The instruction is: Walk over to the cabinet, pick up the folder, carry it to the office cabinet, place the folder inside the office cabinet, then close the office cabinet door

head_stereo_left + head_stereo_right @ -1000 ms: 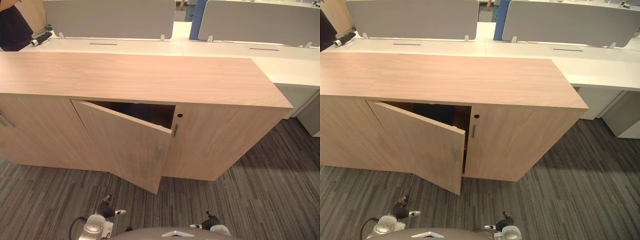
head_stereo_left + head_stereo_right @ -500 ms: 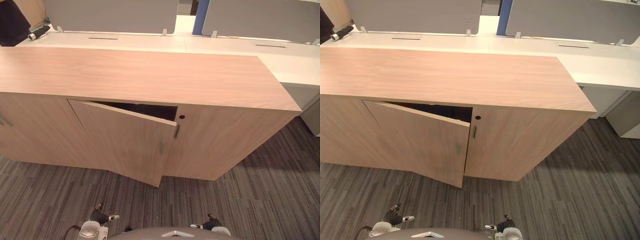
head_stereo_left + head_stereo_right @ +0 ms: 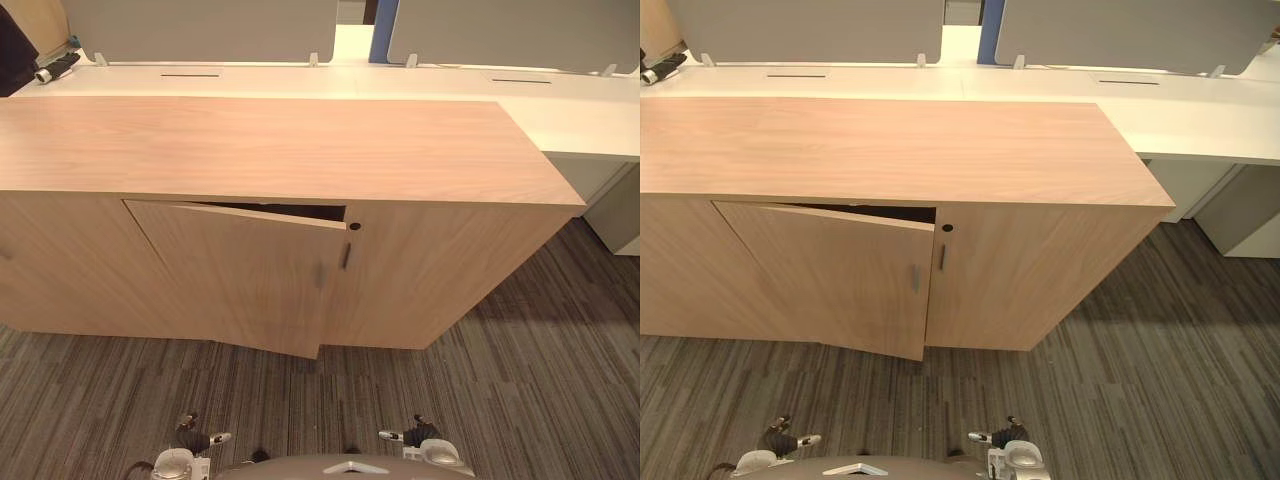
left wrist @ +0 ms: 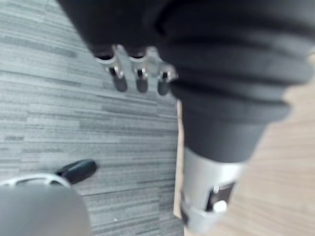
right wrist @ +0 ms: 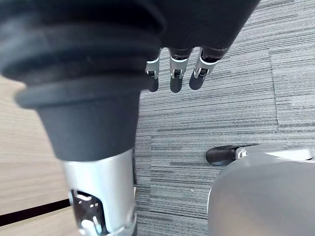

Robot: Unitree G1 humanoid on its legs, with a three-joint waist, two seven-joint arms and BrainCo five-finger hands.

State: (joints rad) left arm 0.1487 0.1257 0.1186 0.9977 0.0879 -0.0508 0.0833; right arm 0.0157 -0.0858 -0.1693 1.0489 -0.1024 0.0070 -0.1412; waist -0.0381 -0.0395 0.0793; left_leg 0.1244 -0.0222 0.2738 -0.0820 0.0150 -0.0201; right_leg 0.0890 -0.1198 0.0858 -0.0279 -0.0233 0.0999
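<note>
the left arm (image 3: 175,462) and right arm (image 3: 437,455) hang low at the robot's sides. the left hand (image 4: 140,73) points downward, its fingers (image 4: 119,78) straight, side by side and empty. the right hand (image 5: 173,69) hangs alike, its fingers (image 5: 198,77) relaxed, holding nothing. a dark ribbed cover (image 4: 231,59) wraps each wrist.

The left robot hand (image 4: 141,74) and right robot hand (image 5: 176,70) have dark ribbed covers, silver fingers (dark tips) and silver-grey forearms.
</note>
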